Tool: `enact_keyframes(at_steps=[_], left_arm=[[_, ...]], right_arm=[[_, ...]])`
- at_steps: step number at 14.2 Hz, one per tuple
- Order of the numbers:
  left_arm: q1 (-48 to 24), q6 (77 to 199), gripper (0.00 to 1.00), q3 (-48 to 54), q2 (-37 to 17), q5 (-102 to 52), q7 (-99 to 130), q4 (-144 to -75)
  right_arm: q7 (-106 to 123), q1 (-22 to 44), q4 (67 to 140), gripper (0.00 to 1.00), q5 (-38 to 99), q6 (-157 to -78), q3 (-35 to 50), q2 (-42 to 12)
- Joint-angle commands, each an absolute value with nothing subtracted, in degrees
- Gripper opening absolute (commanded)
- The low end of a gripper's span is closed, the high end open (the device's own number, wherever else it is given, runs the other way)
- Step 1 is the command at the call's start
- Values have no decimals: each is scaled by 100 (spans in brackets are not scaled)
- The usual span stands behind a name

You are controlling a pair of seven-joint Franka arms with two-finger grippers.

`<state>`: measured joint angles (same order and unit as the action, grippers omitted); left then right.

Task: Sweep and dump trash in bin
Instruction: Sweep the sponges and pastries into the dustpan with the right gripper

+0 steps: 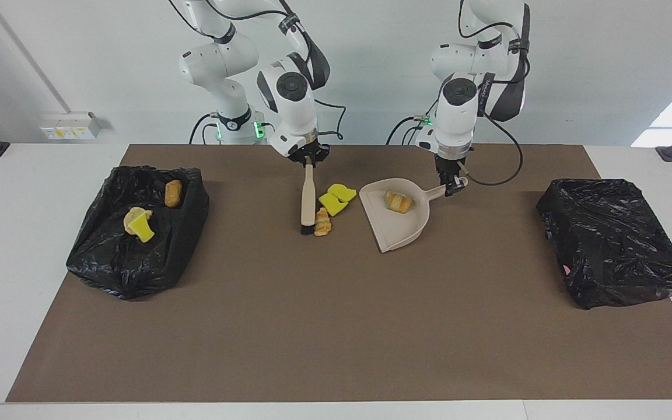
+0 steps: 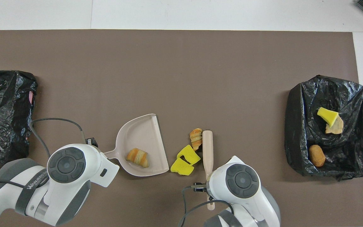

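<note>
My right gripper (image 1: 308, 163) is shut on the handle of a beige brush (image 1: 308, 201), whose bristles touch the mat. Against the brush lie loose trash pieces: a striped croissant (image 1: 322, 222) and two yellow sponge wedges (image 1: 337, 198), just short of the dustpan's mouth. The beige dustpan (image 1: 400, 230) rests on the mat with another croissant (image 1: 398, 202) inside it. My left gripper (image 1: 451, 185) is shut on its handle. From overhead the brush (image 2: 208, 148), wedges (image 2: 186, 157) and dustpan (image 2: 137, 135) show, while both grippers partly hide under the arms.
An open black-lined bin (image 1: 137, 256) at the right arm's end of the table holds a yellow wedge (image 1: 143, 228) and tan lumps (image 1: 173, 192). A closed black bag (image 1: 613, 242) sits at the left arm's end. The brown mat (image 1: 336, 326) covers the table.
</note>
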<state>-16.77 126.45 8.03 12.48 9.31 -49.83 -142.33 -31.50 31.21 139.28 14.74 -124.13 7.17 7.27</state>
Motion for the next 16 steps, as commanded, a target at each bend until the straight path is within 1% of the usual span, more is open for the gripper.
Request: enact_keyframes(at_steps=[1,3,5,9,12,13,16], left_arm=[[-1731,12700,0,773,1389,1072,-4887,-14379],[-1723,12700,0,773,1389,1072,-4887,-14379],[-1714,12700,0,773,1389,1072,-4887,-14379],[-1714,12700,0,773,1380,1072,-4887,-14379],[-1714,12700,0,773,1389,1072,-4878,-14379],[-1714,12700,0,773,1389,1072,-4878,-14379],[-1714,12700,0,773,1389,1072,-4878,-14379]], right_arm=[[-3444,3435,13361,0,1923,-12472,738,204],[-3961,3699,12809,0,1969,-12611,738,-305],[-4218,3814,12228,0,2143,-12612,738,-701],[-3869,3990,11480,0,2619,-12630,756,-1028],[-3446,3999,11355,0,2979,-12543,747,-994],[-3428,3947,11399,0,2988,-12377,747,-897],[-3393,3719,11399,0,2874,-11534,694,-529]])
